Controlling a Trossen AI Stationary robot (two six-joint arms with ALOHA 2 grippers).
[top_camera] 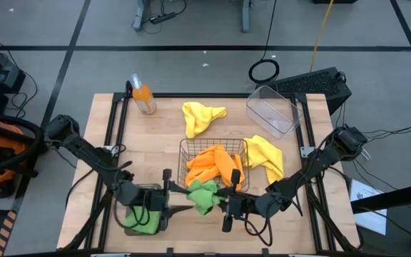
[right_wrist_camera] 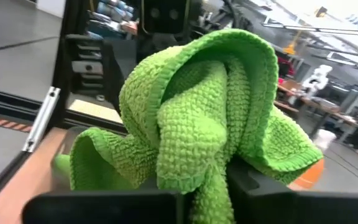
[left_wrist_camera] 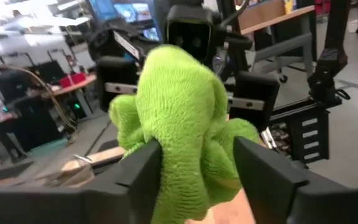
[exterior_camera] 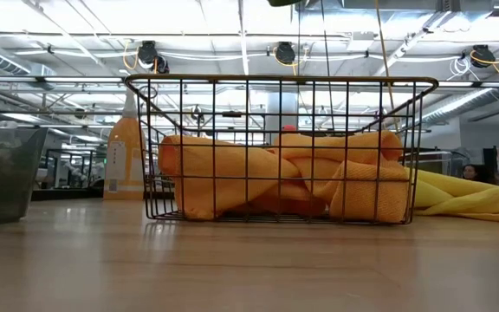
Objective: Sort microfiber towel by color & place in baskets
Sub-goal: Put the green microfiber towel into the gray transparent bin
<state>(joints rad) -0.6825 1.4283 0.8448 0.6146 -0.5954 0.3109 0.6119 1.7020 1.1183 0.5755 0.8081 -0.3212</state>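
Two grippers, one towel: both arms meet at the near edge of the table, in front of the wire basket, on a single green towel.

Left gripper: reaches in from the left; in its wrist view the two dark fingers open on either side of the green towel, letting go of it.

Right gripper: reaches in from the right; in its wrist view the green towel rises in a bunch from between its fingers, which grasp the cloth's lower fold.

Green towel, position: held by the right gripper, just in front of the wire basket's near rim; it is lifted clear of the table.

Wire basket: square, dark mesh, at the table's centre; holds orange towels. The low view shows the orange towels folded and piled inside the mesh.

Grey tray: at the near left, under the left arm; a second green towel lies in it.

Clear tub: at the far right of the table, nothing visible inside.

Yellow towels: one lies on the table beyond the wire basket; another lies just to the right of the basket.

Orange bottle: stands at the far left of the table, well apart from the baskets.
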